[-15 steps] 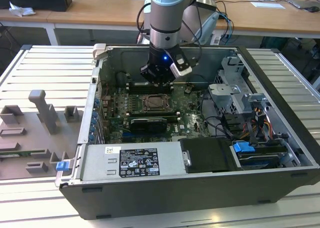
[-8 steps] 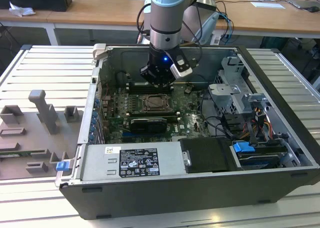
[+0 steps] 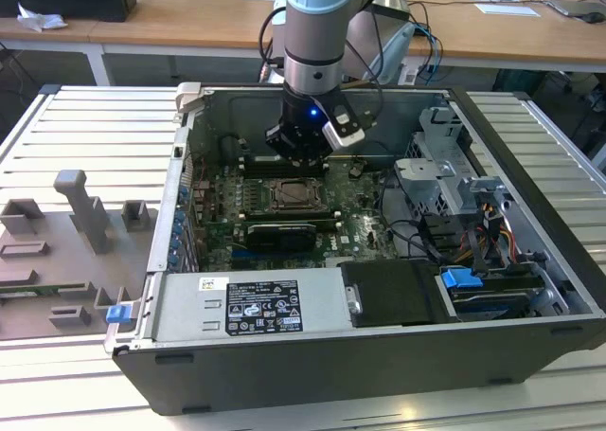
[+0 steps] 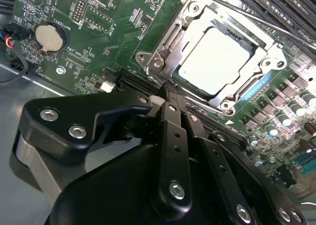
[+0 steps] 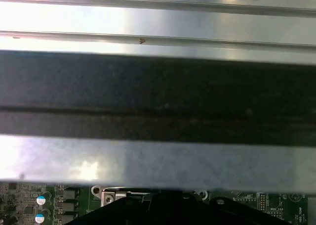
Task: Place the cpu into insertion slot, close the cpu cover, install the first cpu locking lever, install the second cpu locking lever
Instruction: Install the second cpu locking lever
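The gripper [image 4: 170, 94], fingers pressed together holding nothing, hovers beside the cpu [image 4: 215, 62] under the closed cpu cover [image 4: 170, 47].

Arm [image 3: 320, 14]: pale blue collar band over a brushed silver cylinder, then a black wrist block with a small blue light. White-and-black camera module [image 3: 341, 128] clipped on beside it; dark cables loop behind.

Gripper [image 4: 170, 99], second wrist view: matte black linkage bars above the fingers, silver socket-head screws at the pivots, a grey metal bracket under the outer link.
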Robot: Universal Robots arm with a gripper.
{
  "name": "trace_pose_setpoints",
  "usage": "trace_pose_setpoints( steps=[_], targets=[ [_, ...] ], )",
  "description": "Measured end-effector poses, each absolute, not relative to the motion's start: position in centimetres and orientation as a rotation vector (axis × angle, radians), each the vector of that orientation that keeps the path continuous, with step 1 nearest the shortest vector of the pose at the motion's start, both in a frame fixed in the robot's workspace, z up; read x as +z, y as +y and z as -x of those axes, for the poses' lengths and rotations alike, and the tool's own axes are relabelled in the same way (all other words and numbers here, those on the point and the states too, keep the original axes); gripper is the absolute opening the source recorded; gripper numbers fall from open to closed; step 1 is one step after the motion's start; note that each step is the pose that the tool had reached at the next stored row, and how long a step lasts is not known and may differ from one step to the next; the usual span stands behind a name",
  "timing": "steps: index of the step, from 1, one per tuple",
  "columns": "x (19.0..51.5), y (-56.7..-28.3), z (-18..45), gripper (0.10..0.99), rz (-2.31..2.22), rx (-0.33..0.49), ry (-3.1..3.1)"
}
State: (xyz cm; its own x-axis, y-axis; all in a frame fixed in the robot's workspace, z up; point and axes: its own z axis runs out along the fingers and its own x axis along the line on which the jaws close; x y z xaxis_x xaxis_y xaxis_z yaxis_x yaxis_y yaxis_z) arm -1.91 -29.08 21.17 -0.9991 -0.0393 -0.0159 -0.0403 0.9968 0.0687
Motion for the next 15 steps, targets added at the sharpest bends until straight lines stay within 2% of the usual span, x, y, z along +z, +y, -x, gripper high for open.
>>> trace_pose_setpoints(
  steps=[15],
  targets=[
    [22.09, -29.59, 1.91, 0.106, 0.062, 0.108, 3.124]
  ],
)
